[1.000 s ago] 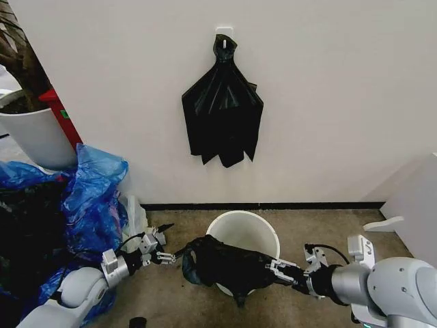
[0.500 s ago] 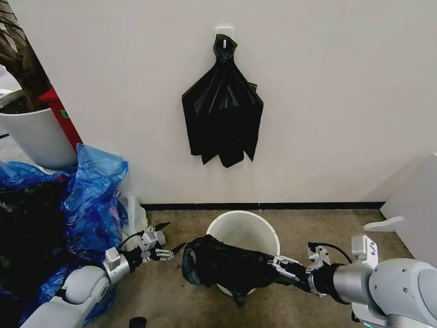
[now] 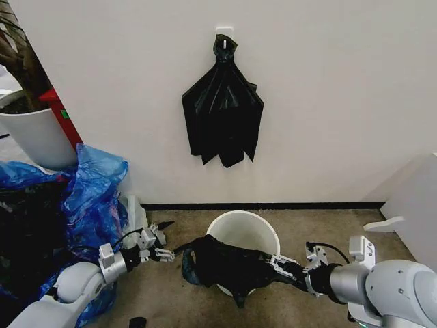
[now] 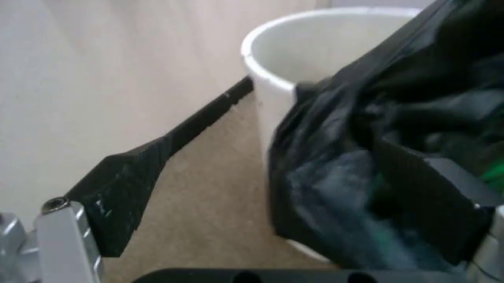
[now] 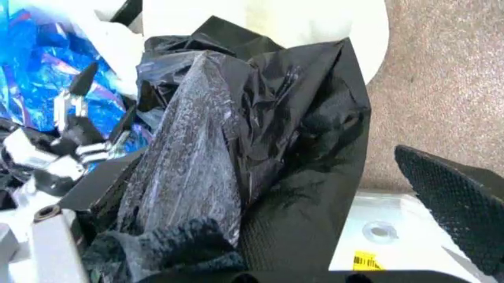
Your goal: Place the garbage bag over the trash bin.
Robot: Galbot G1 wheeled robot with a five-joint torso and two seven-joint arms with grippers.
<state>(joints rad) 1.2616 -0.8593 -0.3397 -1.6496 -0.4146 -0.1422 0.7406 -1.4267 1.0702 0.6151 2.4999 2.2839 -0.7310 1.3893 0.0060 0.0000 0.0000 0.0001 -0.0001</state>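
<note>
The garbage bag [image 3: 222, 263] lies bunched across the trash bin [image 3: 247, 229] rim. The right gripper [image 3: 278, 265] is open at its right side, while the left gripper [image 3: 162, 240] waits open beside it. Spreading the mouth comes next.

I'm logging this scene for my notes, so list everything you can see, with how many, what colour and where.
garbage bag: one, black, draped over the near rim of the bin and bunched toward the robot's left
trash bin: one, cream-white, on the floor by the wall
bunch of bags: one bunch, black, hanging from a wall hook above the bin
blue bags: a pile, bright blue, on the floor to the left
plant pot: one, white, behind the blue bags at far left
carpet: brown, under the bin
left hand: one, open, beside the bag's left end, apart from it
right hand: one, open, at the bag's right side
</note>
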